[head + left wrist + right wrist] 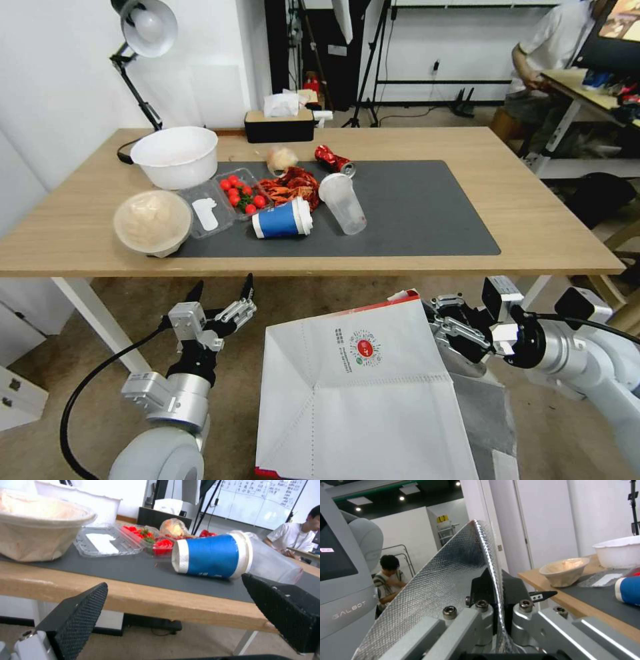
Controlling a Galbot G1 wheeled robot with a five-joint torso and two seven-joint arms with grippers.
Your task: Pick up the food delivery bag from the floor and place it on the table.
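The white food delivery bag [360,387] with a small round red logo hangs tilted in front of the table's [547,227] near edge, above the floor [60,380]. My right gripper [437,327] is at the bag's upper right rim. In the right wrist view, this gripper [493,580] is shut on the rim, with the bag's silver foil lining [443,582] running between its black fingers [480,586]. My left gripper [223,293] stands open just below the table edge, left of the bag and apart from it. Its two pads [83,610] are spread wide with nothing between them.
On the dark grey mat [427,213] lie a tipped blue cup [283,220], a clear cup [343,203], a tomato tray [240,190], a crushed can [333,160] and a paper bowl. A lamp [143,30] and tissue box [279,123] stand behind. A white table leg [100,320] slants beside my left arm.
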